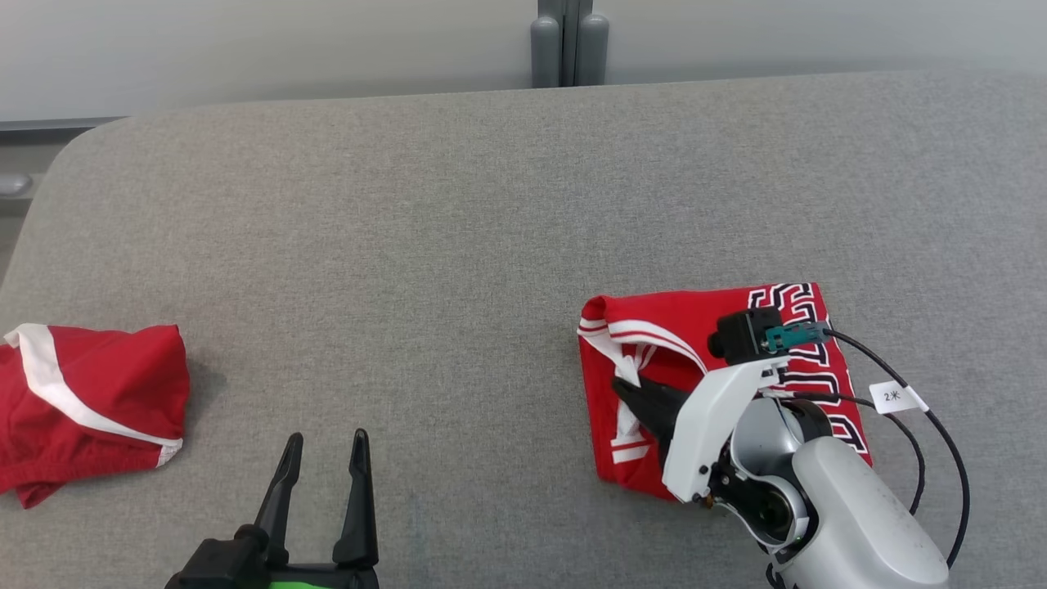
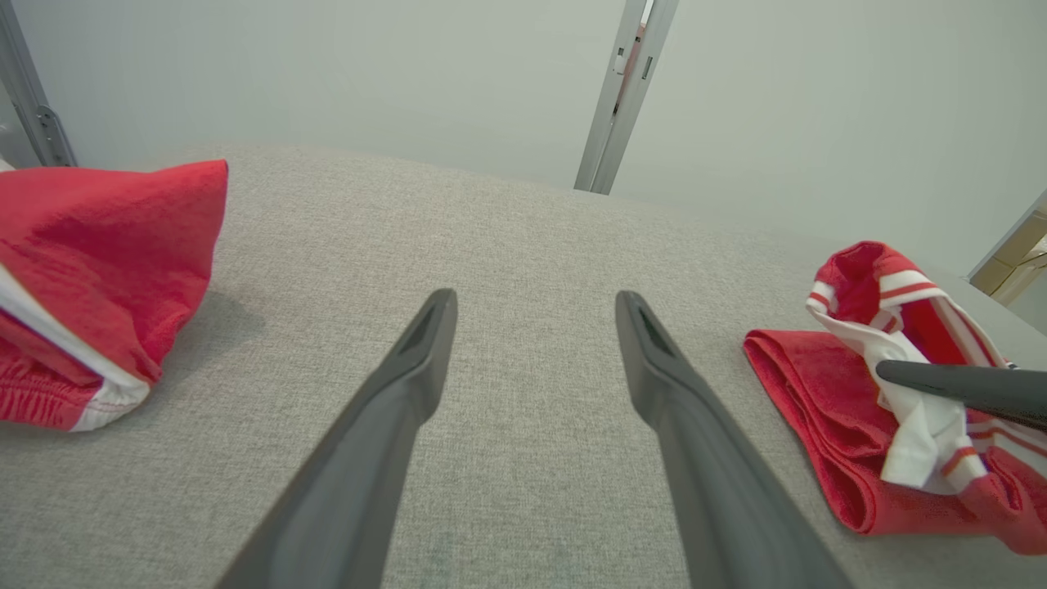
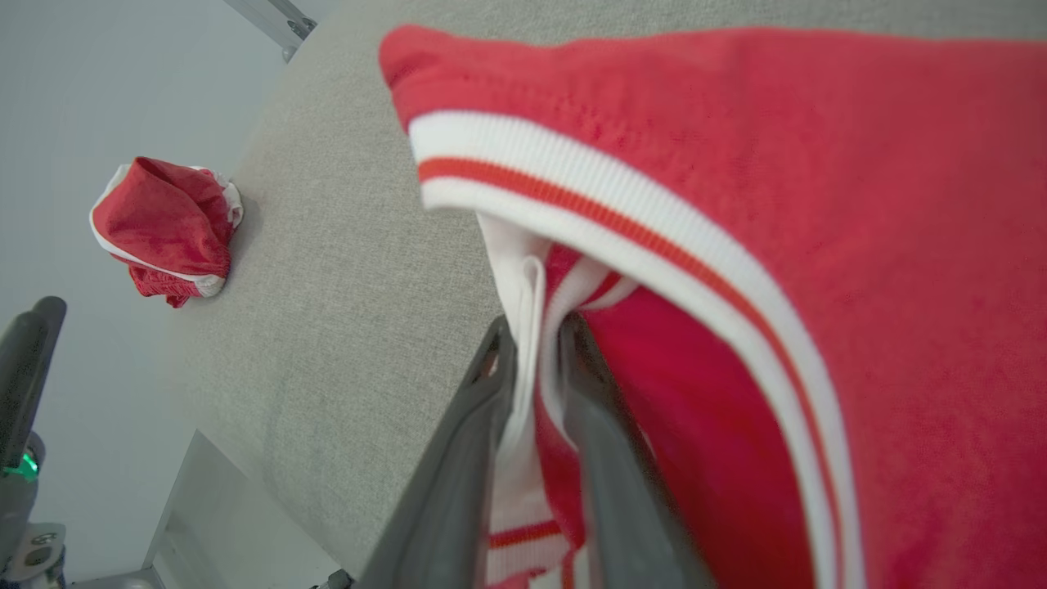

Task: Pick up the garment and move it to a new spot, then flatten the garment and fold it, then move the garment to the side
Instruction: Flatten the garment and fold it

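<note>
The garment lies folded at the right of the tabletop, the right hand clenched on its striped trim, the left hand released and idle (well apart). Folding looks done; the next move is probably sliding it aside without spilling the layers.

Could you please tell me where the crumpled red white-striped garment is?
In the head view, the crumpled red white-striped garment lies at the grey fabric table's far left, left of the left tool.
</note>
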Robot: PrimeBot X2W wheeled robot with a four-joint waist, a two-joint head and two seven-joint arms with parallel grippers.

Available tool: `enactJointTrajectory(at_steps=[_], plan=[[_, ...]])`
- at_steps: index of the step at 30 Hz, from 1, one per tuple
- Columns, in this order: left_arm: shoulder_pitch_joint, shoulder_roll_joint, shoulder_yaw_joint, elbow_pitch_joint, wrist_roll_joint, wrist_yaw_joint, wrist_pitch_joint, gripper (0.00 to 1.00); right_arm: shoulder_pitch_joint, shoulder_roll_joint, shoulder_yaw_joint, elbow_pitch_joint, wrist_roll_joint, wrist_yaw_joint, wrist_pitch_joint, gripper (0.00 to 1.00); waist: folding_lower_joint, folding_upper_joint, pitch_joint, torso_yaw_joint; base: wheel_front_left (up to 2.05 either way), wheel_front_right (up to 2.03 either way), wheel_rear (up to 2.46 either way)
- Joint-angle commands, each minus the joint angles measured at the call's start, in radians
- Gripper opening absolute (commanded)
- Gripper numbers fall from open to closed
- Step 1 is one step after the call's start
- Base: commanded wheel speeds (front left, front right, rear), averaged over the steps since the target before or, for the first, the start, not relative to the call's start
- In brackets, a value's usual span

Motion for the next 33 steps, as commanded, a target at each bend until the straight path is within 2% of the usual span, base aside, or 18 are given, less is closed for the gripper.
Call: enactJointTrajectory(at_steps=[1, 5, 10, 12, 16, 23, 26, 28, 33], plan=[[0.016, 0.001, -0.002, 0.004, -0.003, 0.003, -0.002, 1.0, -0.011, 0.009, 0.006, 0.001, 0.019, 0.0, -0.011, 1.0, 0.0, 0.0, -0.001, 0.003, 0.0, 0.0, 0.0], [0.019, 0.001, -0.002, 0.004, 0.001, 0.001, -0.002, 1.0, 0.01, 0.017, -0.008, -0.043, 0.059, 0.0, -0.083, 1.0, 0.0, 0.0, -0.006, 0.012, 0.0, 0.0, 0.0], [0.028, 0.001, 0.012, -0.009, -0.002, 0.008, -0.002, 1.0, 0.068, 0.004, -0.029, -0.17, 0.061, 0.0, -0.195, 1.0, 0.0, 0.0, -0.014, 0.014, 0.0, 0.0, 0.0], [0.031, 0.001, 0.019, -0.016, -0.004, 0.01, -0.002, 1.0, 0.105, -0.039, -0.054, -0.231, 0.0, 0.0, -0.266, 1.0, 0.0, 0.0, -0.017, 0.011, 0.0, 0.0, 0.0], [0.03, 0.001, 0.039, -0.038, -0.006, 0.015, -0.001, 1.0, 0.176, -0.084, -0.112, -0.3, -0.117, 0.0, -0.417, 1.0, 0.0, 0.0, -0.024, 0.0, 0.0, 0.0, 0.0], [0.03, 0.001, 0.062, -0.054, 0.021, 0.007, -0.001, 1.0, 0.292, -0.163, -0.253, -0.245, -0.373, 0.0, -0.674, 1.0, 0.0, 0.0, -0.053, -0.011, 0.0, 0.0, 0.0], [0.034, 0.001, 0.066, -0.041, 0.043, -0.002, -0.001, 1.0, 0.345, -0.158, -0.32, -0.211, -0.449, 0.0, -0.708, 1.0, 0.0, 0.0, -0.079, -0.007, 0.0, 0.0, 0.0], [0.037, 0.001, 0.073, -0.034, 0.052, -0.008, -0.001, 1.0, 0.37, -0.141, -0.367, -0.229, -0.477, 0.0, -0.712, 1.0, 0.0, 0.0, -0.099, -0.004, 0.0, 0.0, 0.0], [0.059, 0.001, 0.09, -0.004, 0.082, -0.026, -0.001, 1.0, 0.463, -0.094, -0.423, -0.259, -0.507, -0.001, -0.711, 1.0, 0.0, 0.0, -0.144, 0.002, 0.0, 0.0, 0.0]])
